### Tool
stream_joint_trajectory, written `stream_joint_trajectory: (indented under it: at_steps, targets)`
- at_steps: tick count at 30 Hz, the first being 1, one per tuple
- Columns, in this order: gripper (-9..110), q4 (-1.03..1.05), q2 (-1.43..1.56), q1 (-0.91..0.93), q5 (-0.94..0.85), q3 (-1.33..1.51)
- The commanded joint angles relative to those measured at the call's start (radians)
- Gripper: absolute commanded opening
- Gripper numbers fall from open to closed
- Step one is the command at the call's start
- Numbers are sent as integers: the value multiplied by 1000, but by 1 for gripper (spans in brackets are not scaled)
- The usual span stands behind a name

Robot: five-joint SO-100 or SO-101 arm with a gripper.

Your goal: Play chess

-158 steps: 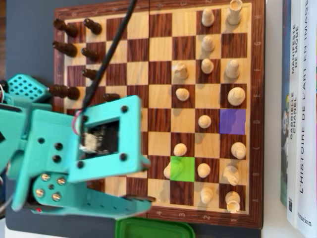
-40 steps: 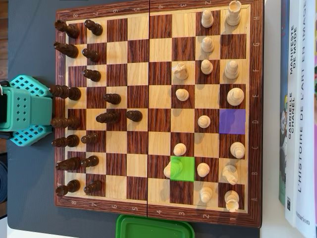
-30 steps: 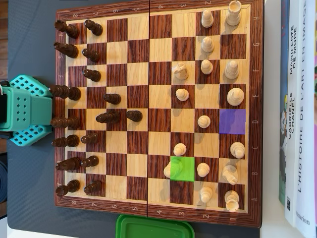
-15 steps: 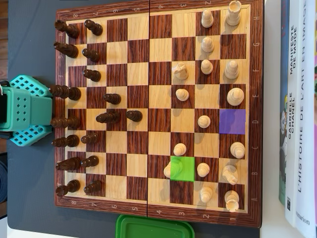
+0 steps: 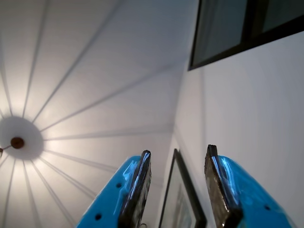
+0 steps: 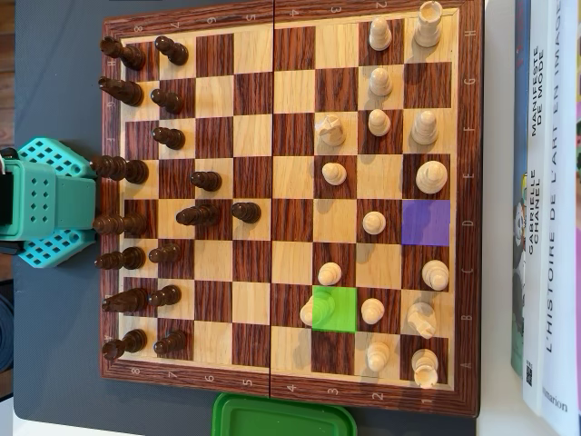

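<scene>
Between moves: the claw points at the ceiling, jaws apart, empty. Next likely a light piece beside the chessboard's green square

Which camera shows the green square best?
The overhead view: the green square lies in plain sight on the chessboard, a light piece overlapping its left edge. The wrist view shows none of it, only ceiling and wall.

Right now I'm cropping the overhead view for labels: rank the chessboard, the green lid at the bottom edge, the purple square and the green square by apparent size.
1. chessboard
2. green lid, partly cut off by the frame
3. purple square and green square: look about alike, not ranked.
</scene>
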Motion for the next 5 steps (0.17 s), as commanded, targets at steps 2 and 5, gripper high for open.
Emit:
stream_joint_trajectory:
  at_steps: [2, 5]
  targets:
    - [17, -2, -8, 3, 6, 20]
    - [17, -2, -8, 3, 6, 20]
